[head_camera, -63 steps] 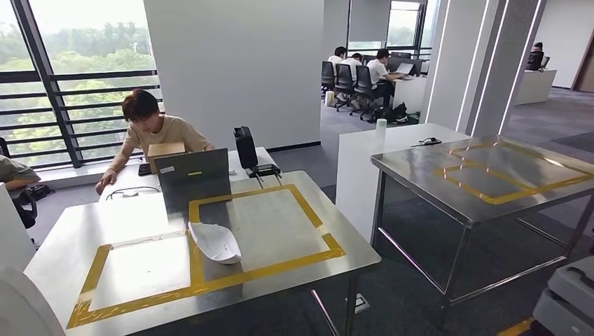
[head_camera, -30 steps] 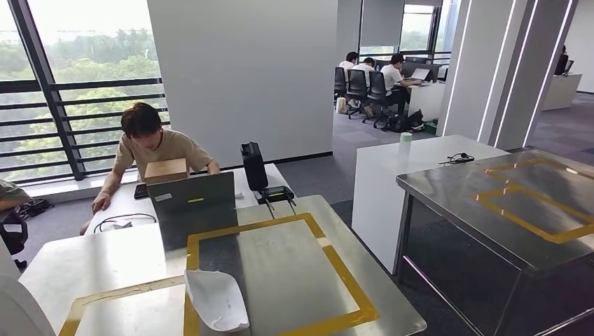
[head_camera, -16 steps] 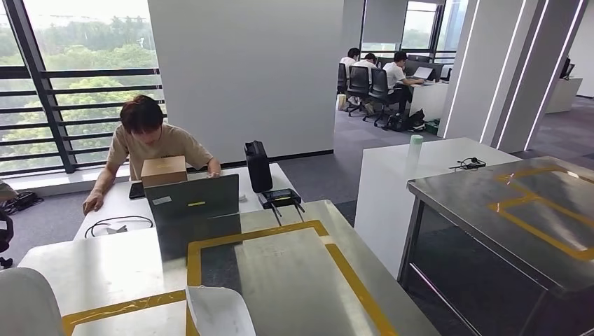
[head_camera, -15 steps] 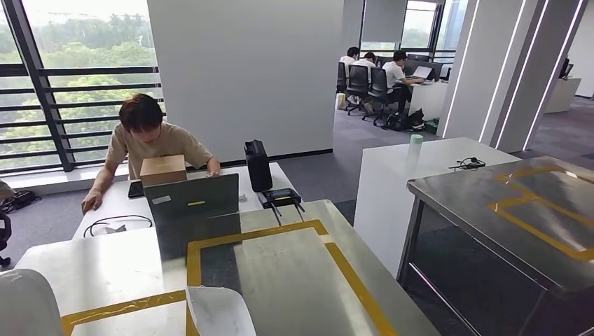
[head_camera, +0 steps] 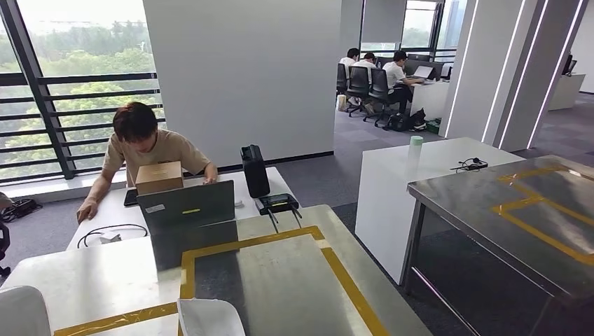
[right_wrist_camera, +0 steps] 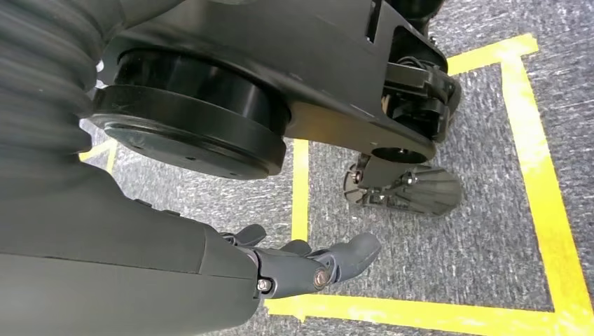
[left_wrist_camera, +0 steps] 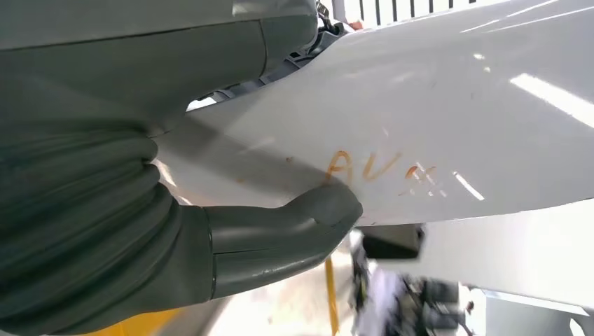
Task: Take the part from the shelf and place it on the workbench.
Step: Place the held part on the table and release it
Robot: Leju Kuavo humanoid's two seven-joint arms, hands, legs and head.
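Observation:
The white curved part (head_camera: 208, 319) shows at the bottom edge of the head view, above the steel workbench (head_camera: 280, 280) with its yellow tape frames. In the left wrist view my left hand (left_wrist_camera: 210, 231) holds this part (left_wrist_camera: 434, 119), the thumb (left_wrist_camera: 326, 204) pressed against its glossy face beside orange scribbled letters. My right hand (right_wrist_camera: 308, 266) hangs beside my body over grey carpet, its fingers loosely extended with nothing in them.
A laptop (head_camera: 185, 205) stands at the workbench's far edge. Behind it a person (head_camera: 143, 150) sits at a white desk with a cardboard box (head_camera: 160, 177) and a black device (head_camera: 255, 170). A second steel table (head_camera: 518, 210) and a white counter (head_camera: 420, 168) stand to the right.
The whole picture has shifted: the camera has come closer to the workbench and turned, so the part now sits lower at the picture's bottom edge. The person has leaned slightly.

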